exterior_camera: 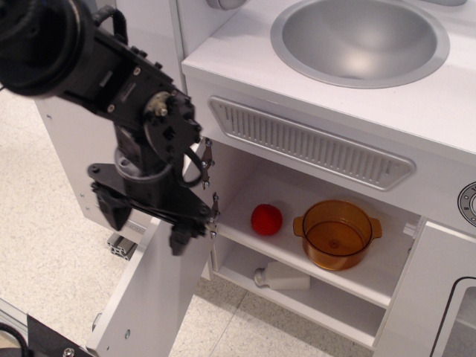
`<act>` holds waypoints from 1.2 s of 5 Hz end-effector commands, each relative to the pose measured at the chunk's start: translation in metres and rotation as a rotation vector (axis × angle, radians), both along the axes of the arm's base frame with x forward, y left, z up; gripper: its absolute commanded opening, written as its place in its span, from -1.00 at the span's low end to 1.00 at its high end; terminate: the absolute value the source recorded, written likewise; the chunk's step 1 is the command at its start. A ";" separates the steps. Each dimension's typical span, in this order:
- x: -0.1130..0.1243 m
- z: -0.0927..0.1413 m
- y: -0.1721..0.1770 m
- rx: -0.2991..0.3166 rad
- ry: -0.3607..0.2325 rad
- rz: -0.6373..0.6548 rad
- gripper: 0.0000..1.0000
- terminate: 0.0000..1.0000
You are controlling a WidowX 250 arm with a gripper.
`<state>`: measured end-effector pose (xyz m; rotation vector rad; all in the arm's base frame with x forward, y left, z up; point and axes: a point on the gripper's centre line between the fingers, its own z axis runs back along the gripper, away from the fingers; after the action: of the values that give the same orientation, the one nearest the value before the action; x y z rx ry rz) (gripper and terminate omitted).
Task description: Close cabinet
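The cabinet (312, 286) is a white compartment under the sink with two inner shelves. Its white door (149, 297) stands wide open, swung out toward the lower left, and its handle is hidden. My black gripper (145, 225) hangs at the door's top edge, near the hinge side. Its two fingers (178, 239) are spread apart, one on each side of the edge. I cannot tell whether they touch the door. Nothing is held.
On the upper shelf sit a red ball (266, 219) and an orange transparent pot (336, 233). A white bottle (282, 277) lies on the lower shelf. The sink basin (361, 37) is above, and a door with a dark-outlined window (454, 305) is at the right.
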<state>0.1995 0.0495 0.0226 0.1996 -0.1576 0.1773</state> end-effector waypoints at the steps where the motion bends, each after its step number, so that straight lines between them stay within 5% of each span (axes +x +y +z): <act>1: 0.014 -0.027 -0.013 -0.105 -0.027 0.010 1.00 -1.00; 3: 0.028 -0.026 -0.066 -0.227 -0.044 -0.021 1.00 -1.00; 5: 0.053 -0.014 -0.128 -0.273 -0.050 -0.010 1.00 -1.00; 6: 0.042 0.010 -0.135 -0.317 -0.074 -0.059 1.00 -1.00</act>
<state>0.2350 -0.0820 0.0203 -0.1143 -0.1609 0.1511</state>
